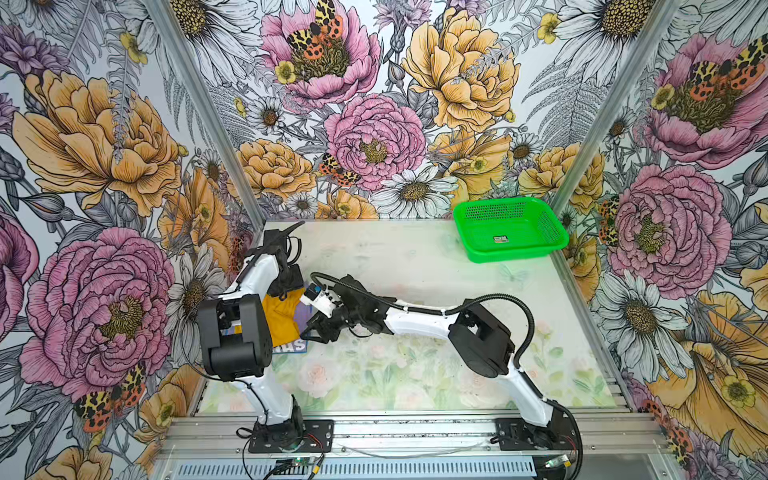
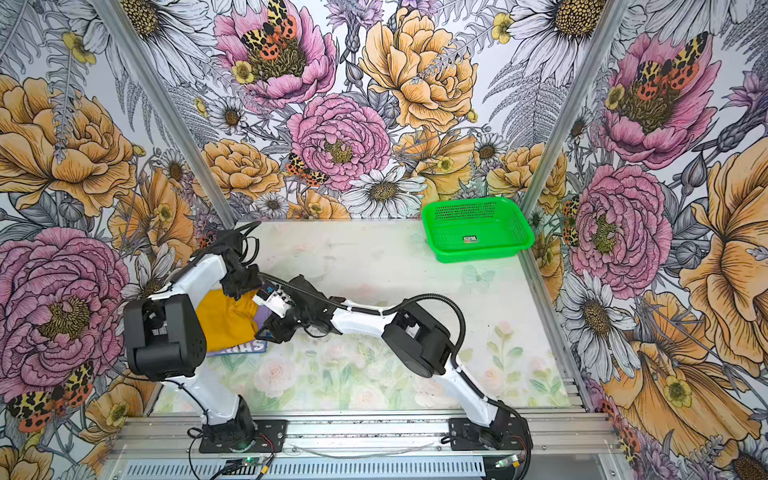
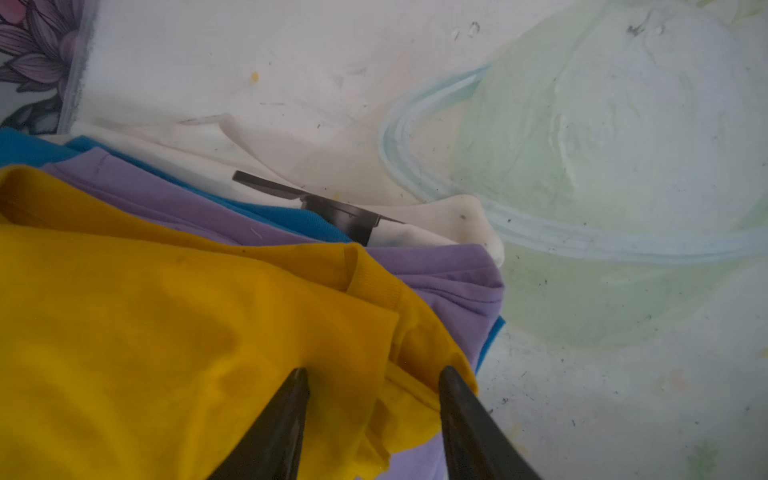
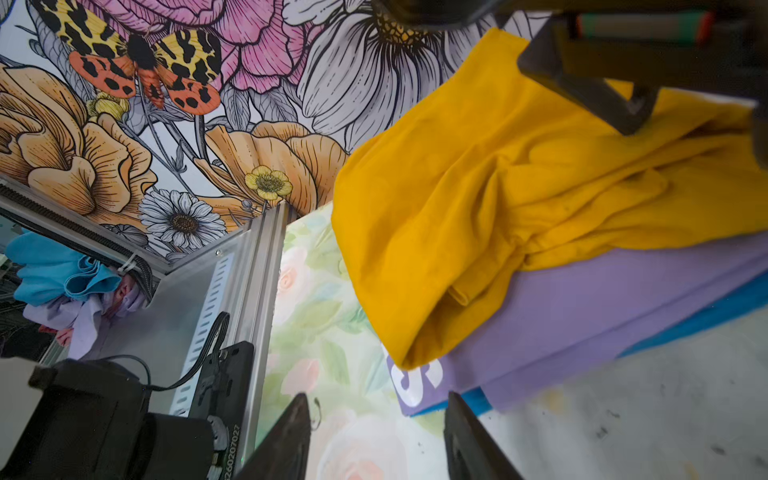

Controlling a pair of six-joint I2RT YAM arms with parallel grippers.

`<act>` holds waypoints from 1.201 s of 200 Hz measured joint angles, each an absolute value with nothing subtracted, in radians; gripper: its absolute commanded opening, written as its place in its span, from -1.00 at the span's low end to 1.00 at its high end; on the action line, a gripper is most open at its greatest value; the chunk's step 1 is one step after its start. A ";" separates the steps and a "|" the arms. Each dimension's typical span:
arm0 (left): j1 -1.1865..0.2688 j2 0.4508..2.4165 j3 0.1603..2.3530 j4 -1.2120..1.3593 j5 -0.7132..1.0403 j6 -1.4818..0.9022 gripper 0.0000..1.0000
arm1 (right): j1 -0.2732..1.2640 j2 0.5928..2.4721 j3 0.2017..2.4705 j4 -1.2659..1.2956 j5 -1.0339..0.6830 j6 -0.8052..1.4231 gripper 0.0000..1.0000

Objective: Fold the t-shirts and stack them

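While the mustard-yellow t-shirt (image 3: 166,332) is bunched atop the lavender t-shirt (image 4: 582,311) | left gripper (image 3: 374,370), nearer, is spread astride the yellow collar-side edge | right gripper (image 4: 377,395) is spread empty just beside the lavender t-shirt's printed corner

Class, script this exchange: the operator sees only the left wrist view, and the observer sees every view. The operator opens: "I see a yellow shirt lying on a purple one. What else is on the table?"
Observer: A green basket stands in the far right corner.
Operator: Where is the right gripper?
Observer: The right gripper is just right of the yellow shirt, open and holding nothing.
Operator: Any print on the purple shirt?
Observer: Yes. White letters show on the purple shirt, partly covered by the yellow one.
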State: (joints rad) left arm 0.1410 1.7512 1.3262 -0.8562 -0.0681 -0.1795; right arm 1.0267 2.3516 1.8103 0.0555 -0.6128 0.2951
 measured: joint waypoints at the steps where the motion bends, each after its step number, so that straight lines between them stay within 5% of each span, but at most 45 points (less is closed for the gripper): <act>1: 0.141 1.751 1.327 -0.856 -0.068 -0.179 0.00 | 1.027 2.354 1.814 0.056 -0.613 0.297 -0.01; 83: 0.187 1.766 1.346 -0.852 -0.028 -0.148 -0.24 | 1.049 2.532 2.075 -0.011 -0.626 0.342 -0.28; 120: 0.187 1.791 1.346 -0.851 -0.010 -0.132 -0.84 | 1.055 2.552 2.075 -0.031 -0.625 0.349 -0.40; 137: 0.188 1.796 1.346 -0.852 -0.007 -0.126 -1.00 | 1.055 2.557 2.075 -0.048 -0.625 0.351 -0.65; 167: 0.194 1.796 1.350 -0.852 -0.001 -0.123 -1.00 | 1.055 2.560 2.075 -0.061 -0.627 0.349 -1.00; 240: 0.201 1.796 1.423 -0.873 0.057 -0.124 -1.00 | 1.066 2.493 1.904 0.006 -0.633 0.340 -1.00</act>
